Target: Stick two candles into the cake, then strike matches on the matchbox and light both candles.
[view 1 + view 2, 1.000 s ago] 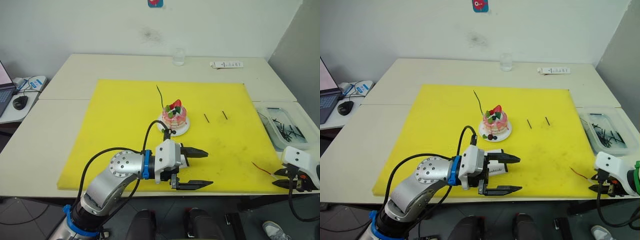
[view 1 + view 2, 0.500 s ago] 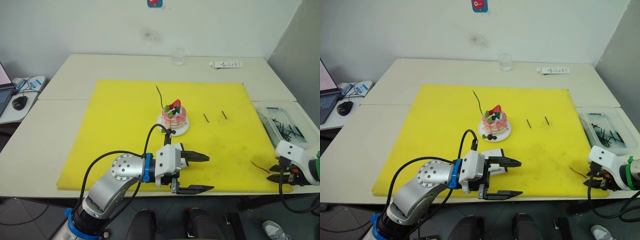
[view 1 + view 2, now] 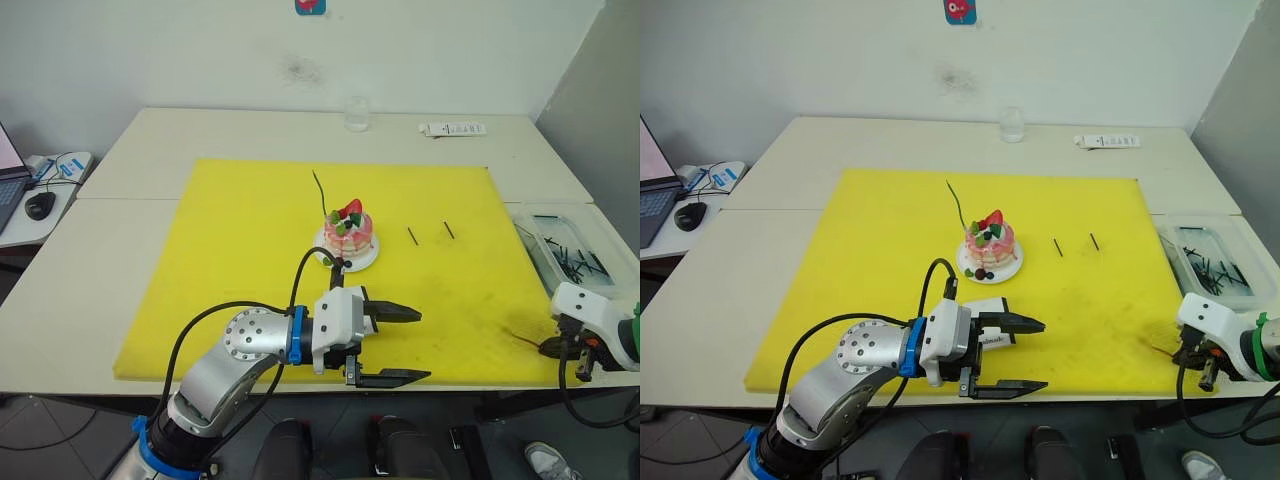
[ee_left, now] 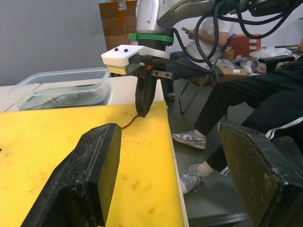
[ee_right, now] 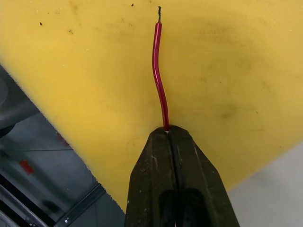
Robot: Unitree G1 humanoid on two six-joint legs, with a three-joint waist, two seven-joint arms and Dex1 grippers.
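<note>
From my head camera I see the yellow mat (image 3: 250, 250) on the table (image 3: 150, 140). The cake (image 3: 349, 236) stands near the middle of the mat, and the green candle (image 3: 319, 192) rises from its far left side. Two matches (image 3: 412, 236) lie to the right of the cake, apart from it. My left claw (image 3: 408, 345) hangs over the near edge of the mat with its fingers spread wide. The matchbox (image 3: 986, 312) is partly hidden behind this claw; only a white corner shows. My right claw (image 3: 551, 347) is at the near right corner of the mat, next to the clear box (image 3: 568, 250) of dark sticks. From here the red candle (image 3: 1163, 350) is only a tiny line, hard to make out.

My left wrist camera looks across the mat to the right claw, seen from the side: its fingers (image 4: 143, 97) point down and the red candle comes out below them. People sit on chairs behind; they are cut off.

My right wrist camera gives the clear answer: my fingers (image 5: 163, 170) are pressed together and pinch one end of the red candle, which lies wavy on the mat with its wick away from me.
</note>
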